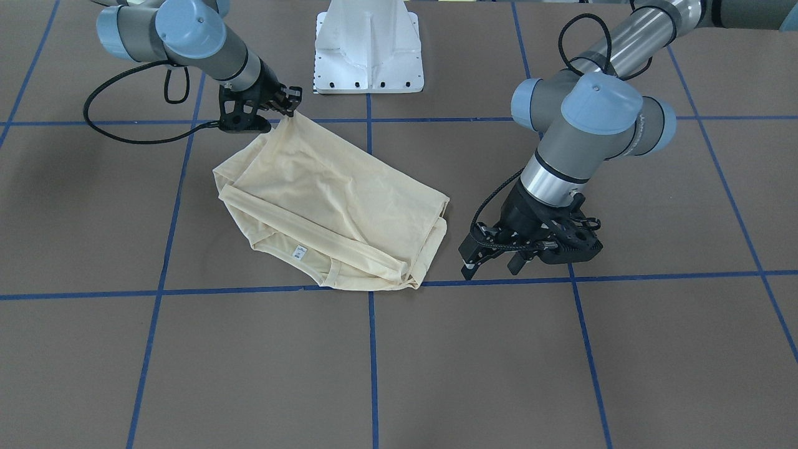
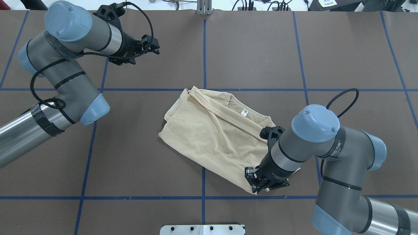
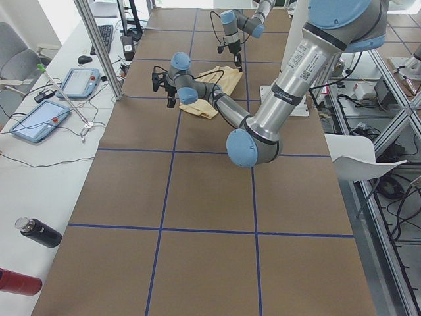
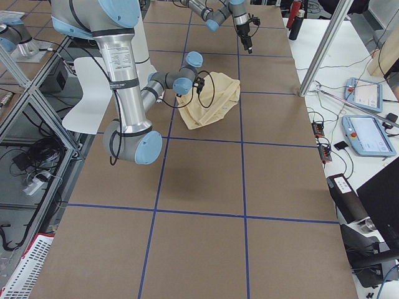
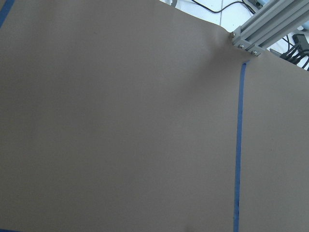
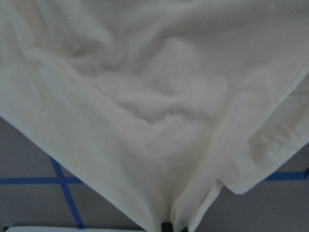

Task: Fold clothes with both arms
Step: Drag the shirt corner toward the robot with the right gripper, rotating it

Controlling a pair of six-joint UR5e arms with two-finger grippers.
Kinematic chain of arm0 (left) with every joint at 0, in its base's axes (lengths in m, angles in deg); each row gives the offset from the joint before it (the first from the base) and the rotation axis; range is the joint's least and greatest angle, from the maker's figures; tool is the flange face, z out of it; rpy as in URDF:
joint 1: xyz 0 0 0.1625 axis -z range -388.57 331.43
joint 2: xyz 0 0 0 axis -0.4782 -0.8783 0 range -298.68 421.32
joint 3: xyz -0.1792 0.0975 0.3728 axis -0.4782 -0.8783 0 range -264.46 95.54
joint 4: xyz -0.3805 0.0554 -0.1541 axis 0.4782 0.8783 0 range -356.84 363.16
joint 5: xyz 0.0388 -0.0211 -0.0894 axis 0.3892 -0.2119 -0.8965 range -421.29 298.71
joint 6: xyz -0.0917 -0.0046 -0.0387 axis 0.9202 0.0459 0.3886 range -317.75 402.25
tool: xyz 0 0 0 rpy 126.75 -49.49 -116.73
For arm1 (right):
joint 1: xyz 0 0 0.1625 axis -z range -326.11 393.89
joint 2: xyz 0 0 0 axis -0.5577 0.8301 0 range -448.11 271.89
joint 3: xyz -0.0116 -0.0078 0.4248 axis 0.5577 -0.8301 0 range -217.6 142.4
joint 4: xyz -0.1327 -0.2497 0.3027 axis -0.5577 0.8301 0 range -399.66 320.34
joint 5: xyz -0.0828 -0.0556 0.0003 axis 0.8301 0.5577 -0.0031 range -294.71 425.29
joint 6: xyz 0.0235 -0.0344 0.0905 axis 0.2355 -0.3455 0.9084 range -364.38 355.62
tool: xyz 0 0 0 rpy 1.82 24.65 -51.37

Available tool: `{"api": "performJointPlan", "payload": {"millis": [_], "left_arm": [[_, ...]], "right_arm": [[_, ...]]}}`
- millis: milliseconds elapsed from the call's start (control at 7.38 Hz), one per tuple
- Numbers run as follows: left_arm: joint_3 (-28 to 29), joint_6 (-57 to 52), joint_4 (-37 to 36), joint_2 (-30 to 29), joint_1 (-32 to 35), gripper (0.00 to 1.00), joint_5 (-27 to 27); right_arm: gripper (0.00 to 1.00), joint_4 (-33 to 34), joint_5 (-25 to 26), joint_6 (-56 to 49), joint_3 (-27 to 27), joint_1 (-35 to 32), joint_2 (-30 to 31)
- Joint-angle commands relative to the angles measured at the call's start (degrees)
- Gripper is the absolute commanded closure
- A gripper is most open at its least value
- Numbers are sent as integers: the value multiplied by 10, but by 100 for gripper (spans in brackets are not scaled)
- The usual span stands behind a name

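Seen from the operators' side of the table [image 1: 561,374], reading left to right.

T-shirt [image 1: 330,199]: pale cream-yellow and thin. It is folded over itself into a rough slanted oblong with soft creases. Doubled layers show along its 6 o'clock edge, where the neckline and a small white label [image 1: 300,251] face up. It lies mid-table across one of the blue tape lines [image 1: 373,349], at 6 o'clock from the white pedestal [image 1: 369,50]. Its 11 o'clock corner is drawn up off the surface into a peak, and the rest lies on the table.

Right gripper [image 1: 287,112]: at that 11 o'clock corner, fingers clamped on the cloth. Its wrist view shows fabric fanning out from the pinch.

Left gripper [image 1: 492,265]: at 4 o'clock from the shirt, near its corner but apart from it. The fingers are spread with nothing between them. It hangs above the table, and its wrist camera sees brown surface, tape lines, and a metal post and cables at the table's edge.

Count:
- T-shirt: 1
- Label: 1
- Arms: 2, the right arm [image 1: 187,37] and the left arm [image 1: 580,137]
- Grippers: 2
- Pedestal: 1
- Side bench [image 3: 39,178]: control tablets [image 3: 82,82], 2; black bottle [image 3: 39,232], 1; red bottle [image 3: 16,282], 1
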Motion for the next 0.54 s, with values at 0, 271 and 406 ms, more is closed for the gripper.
{"api": "performJointPlan", "payload": {"millis": [0,271,406], "left_arm": [[-1,-1,0,4,-1,1,1],[-1,-1,0,5,-1,1,1],[-1,-1,0,5,-2,1,1]], "right_arm": [[100,1,-3,16,11,37,21],[100,1,-3,15,40,56,70],[100,1,-3,15,58,56,93]]}}
